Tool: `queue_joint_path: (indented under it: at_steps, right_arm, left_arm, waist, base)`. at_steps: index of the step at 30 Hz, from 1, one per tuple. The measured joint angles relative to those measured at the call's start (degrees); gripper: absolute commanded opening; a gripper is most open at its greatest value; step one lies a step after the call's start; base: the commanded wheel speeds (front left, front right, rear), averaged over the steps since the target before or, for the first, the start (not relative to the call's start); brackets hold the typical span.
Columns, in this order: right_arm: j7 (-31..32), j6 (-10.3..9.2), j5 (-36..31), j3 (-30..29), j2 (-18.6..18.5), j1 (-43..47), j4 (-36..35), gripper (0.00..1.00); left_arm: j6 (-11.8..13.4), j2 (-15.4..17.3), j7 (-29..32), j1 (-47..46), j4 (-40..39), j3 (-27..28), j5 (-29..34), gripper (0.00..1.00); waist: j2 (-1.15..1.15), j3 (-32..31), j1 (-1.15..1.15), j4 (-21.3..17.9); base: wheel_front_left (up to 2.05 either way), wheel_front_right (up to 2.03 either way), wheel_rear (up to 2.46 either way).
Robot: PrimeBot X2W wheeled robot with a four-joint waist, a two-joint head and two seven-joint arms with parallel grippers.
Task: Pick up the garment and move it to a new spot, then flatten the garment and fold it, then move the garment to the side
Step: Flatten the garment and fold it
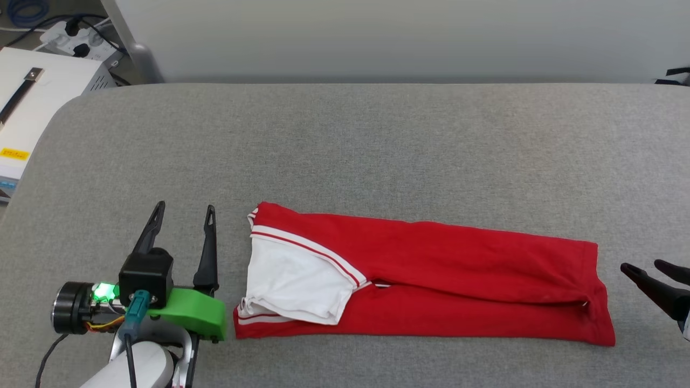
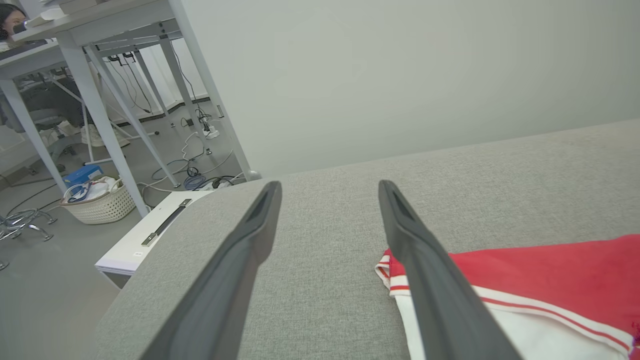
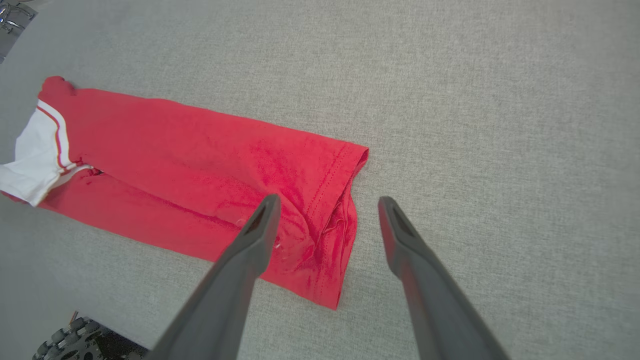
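Grey woven tabletop point(image 1: 377, 134), red jersey T-shirt point(image 1: 458, 253) folded lengthwise — soft, light, limp, best pinched at end corners; left gripper point(image 1: 185, 206) and right gripper point(image 1: 640, 265) spread wide, empty.

Bright, even, diffuse light falls on the grey fabric-covered worktop point(image 1: 377, 134), leaving only faint soft shadows along the edges of the red short-sleeved garment point(image 1: 458, 269) and no glare. The head view is sharp. Both wrist views bend straight lines toward their edges, and the long dark fingers point(image 2: 235, 270) blur near the bottom edge.
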Motion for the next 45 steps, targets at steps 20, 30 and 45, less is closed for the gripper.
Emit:
queue_joint_path:
  at_steps: [20,30,45]
  right_arm:
    - [12.9,-0.05,1.4,3.0,5.0,-8.1,14.9,1.00]
    - [11.3,-0.51,3.6,8.4,5.6,-9.9,13.5,1.00]
    - [4.2,0.00,4.9,8.2,3.2,-9.4,18.2,0.00]
  left_arm:
    - [-8.8,-17.3,0.0,8.9,0.2,20.3,19.2,1.00]
    - [-14.6,-23.6,0.0,11.0,1.3,25.5,25.6,1.00]
    - [-20.5,-26.9,0.0,14.1,3.2,30.5,30.6,1.00]
  waist:
    - [0.00,8.0,0.00,7.4]
    - [0.00,8.7,0.00,7.6]
    - [0.00,4.3,0.01,6.1]
  base:
    - [0.00,0.00,0.00]
    - [0.00,0.00,0.00]
    - [0.00,0.00,0.00]
